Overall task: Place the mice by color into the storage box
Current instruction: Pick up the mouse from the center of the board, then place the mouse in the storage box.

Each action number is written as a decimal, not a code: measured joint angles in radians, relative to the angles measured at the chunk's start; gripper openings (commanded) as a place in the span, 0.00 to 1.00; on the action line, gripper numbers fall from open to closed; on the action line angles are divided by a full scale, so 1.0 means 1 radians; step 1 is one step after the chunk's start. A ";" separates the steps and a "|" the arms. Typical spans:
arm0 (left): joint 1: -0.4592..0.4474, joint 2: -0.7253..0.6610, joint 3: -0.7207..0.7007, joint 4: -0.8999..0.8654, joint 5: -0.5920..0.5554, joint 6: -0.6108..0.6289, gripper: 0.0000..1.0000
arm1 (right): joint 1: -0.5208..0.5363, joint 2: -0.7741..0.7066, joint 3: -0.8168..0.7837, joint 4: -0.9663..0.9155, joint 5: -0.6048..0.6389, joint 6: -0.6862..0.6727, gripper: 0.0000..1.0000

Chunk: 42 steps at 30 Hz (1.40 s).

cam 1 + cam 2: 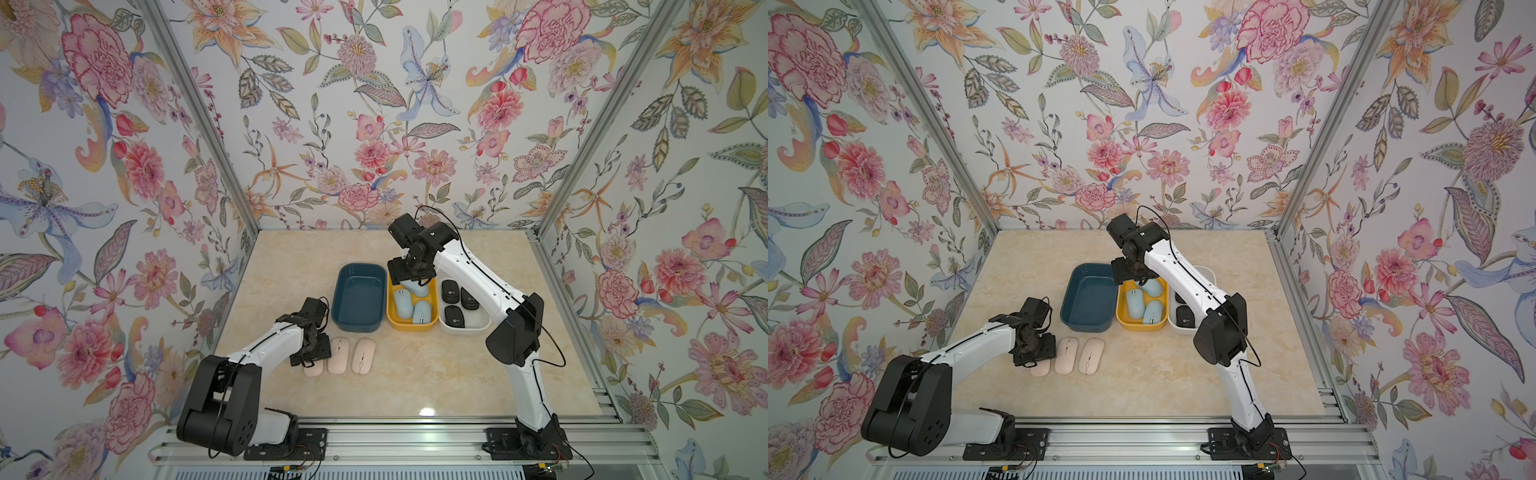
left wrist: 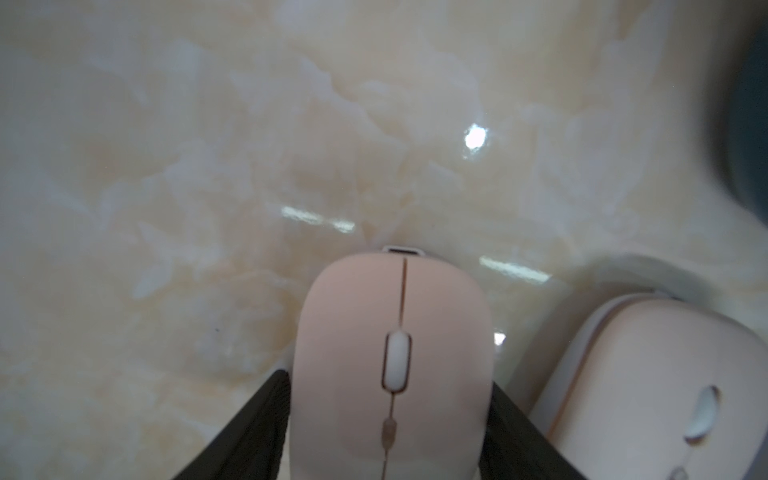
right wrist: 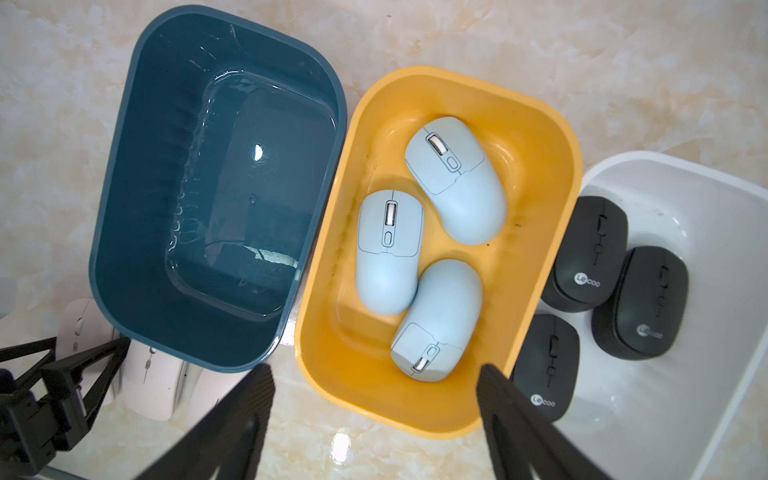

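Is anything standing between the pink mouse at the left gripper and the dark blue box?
Nothing visible does. Only bare table lies between the pink mouse, flanked by the left gripper, and the empty dark blue box. The two other pink mice lie beside it, off that path. The right gripper is over the yellow box.

Three boxes are lined up across the middle of the marble table (image 1: 1142,395): a dark blue box (image 1: 1089,299), a yellow box (image 1: 1142,328) holding three light blue mice (image 1: 1133,305), and a white box (image 1: 1181,331) with black mice (image 1: 1185,318), half hidden by the right arm (image 1: 1183,274). Toward the front-left corner, two pink mice (image 1: 1066,355) are laid side by side, and a third pink mouse (image 1: 1040,369) is partly covered by the left gripper (image 1: 1035,355).
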 measured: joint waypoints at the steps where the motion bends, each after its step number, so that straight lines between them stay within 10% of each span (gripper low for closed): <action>1: 0.000 0.000 0.000 0.000 0.000 0.000 0.63 | 0.000 0.000 0.000 0.000 0.000 0.000 0.81; 21: 0.000 -0.066 0.046 -0.067 0.004 0.003 0.54 | -0.006 0.000 0.000 0.000 0.000 0.000 0.81; 42: 0.000 0.031 0.536 -0.247 0.031 0.047 0.57 | -0.119 0.000 0.019 0.000 -0.003 -0.002 0.81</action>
